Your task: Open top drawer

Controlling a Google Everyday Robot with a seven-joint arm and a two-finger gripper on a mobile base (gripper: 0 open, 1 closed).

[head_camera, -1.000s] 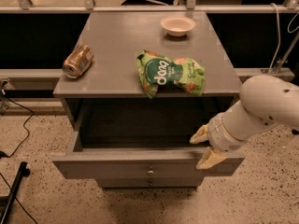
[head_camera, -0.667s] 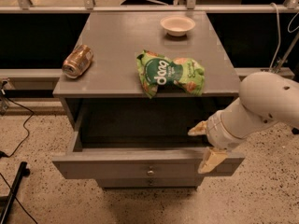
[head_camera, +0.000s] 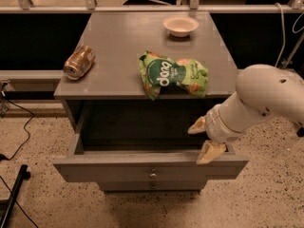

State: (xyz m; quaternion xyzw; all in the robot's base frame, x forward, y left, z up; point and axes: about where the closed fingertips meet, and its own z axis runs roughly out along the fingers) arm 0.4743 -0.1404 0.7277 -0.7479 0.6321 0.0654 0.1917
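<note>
The top drawer (head_camera: 142, 166) of the grey cabinet stands pulled out, its long flat front facing me with a small round metal knob (head_camera: 153, 175) at centre. Its inside is dark and looks empty. My gripper (head_camera: 203, 139) is at the drawer's right end, above the front's top edge. Its two tan fingers are spread apart, one (head_camera: 196, 126) over the drawer's inside and one (head_camera: 210, 152) at the front edge, holding nothing. The white arm (head_camera: 266, 99) comes in from the right.
On the cabinet top (head_camera: 118, 56) lie a green chip bag (head_camera: 172, 74), a tipped brown can (head_camera: 79, 62) at the left and a white bowl (head_camera: 180, 25) at the back. A lower drawer's knob (head_camera: 153, 185) shows below. Cables (head_camera: 19, 141) lie on the floor at left.
The gripper has shifted slightly left and its fingers have spread a little wider. The drawer stays pulled out.
</note>
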